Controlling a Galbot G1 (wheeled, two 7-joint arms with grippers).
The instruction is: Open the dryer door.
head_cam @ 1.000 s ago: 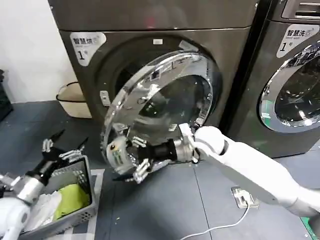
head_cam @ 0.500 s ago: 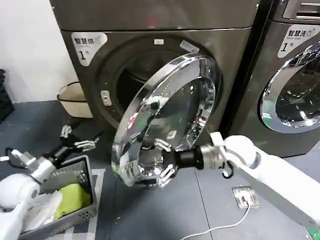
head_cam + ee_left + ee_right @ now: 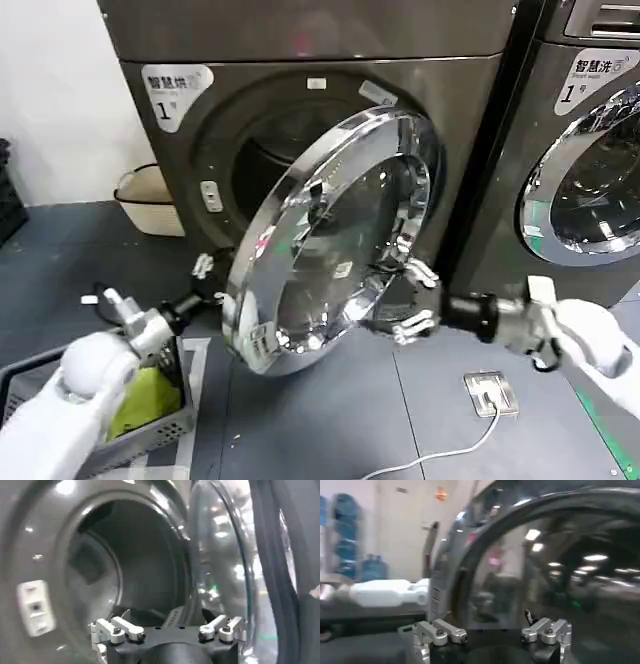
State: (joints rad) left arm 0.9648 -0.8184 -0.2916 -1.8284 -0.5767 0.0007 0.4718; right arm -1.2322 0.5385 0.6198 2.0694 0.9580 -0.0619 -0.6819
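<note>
We are standing on a dark grey floor [image 3: 320,420] in a laundry room, facing a dark grey dryer [image 3: 300,60] marked with a number 1 label [image 3: 176,85], with a second machine [image 3: 590,150] just beside it on our right and a white wall behind on our left. The dryer door [image 3: 330,240], a round chrome-rimmed glass disc, is hanging partly open, swung out on its right-side hinge so that the dark drum opening [image 3: 270,150] is showing behind its left edge.

We are holding our left gripper [image 3: 208,283] just at the door's lower left rim, its fingers [image 3: 203,267] spread apart and gripping nothing; in the left wrist view the left gripper [image 3: 167,630] is pointing into the drum, with the door's glass just beside its fingers. We are drawing our right gripper [image 3: 415,297] back to the right from the door's lower right face, its fingers [image 3: 424,270] also spread open and empty, close to the glass; whether they are touching it we cannot tell. In the right wrist view the right gripper [image 3: 492,631] is facing the door's chrome rim.

Below and to the left of our left fingers, a grey laundry basket [image 3: 165,425] is sitting on the floor with a green cloth [image 3: 145,400] inside. A beige tub [image 3: 145,200] is sitting by the wall, and a white cable with a plug plate [image 3: 488,392] is lying on the floor below our right fingers.
</note>
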